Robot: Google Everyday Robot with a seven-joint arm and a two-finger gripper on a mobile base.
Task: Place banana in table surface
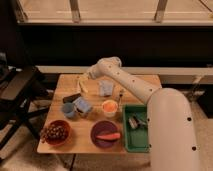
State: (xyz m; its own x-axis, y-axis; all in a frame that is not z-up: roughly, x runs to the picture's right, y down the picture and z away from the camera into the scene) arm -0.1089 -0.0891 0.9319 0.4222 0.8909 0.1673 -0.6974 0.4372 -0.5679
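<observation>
Banana (82,86), slim and pale yellow, shows just below your gripper (87,76) over the counter (65,135); you can't tell whether it's gripped.

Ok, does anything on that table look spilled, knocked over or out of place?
Nothing stands out. No spill shows on the table surface. The banana lies flat near the far edge, the gripper right by it; the carrot sits on its plate.

High downward view: table surface (64,86), pincer (86,76) just left of centre
</observation>
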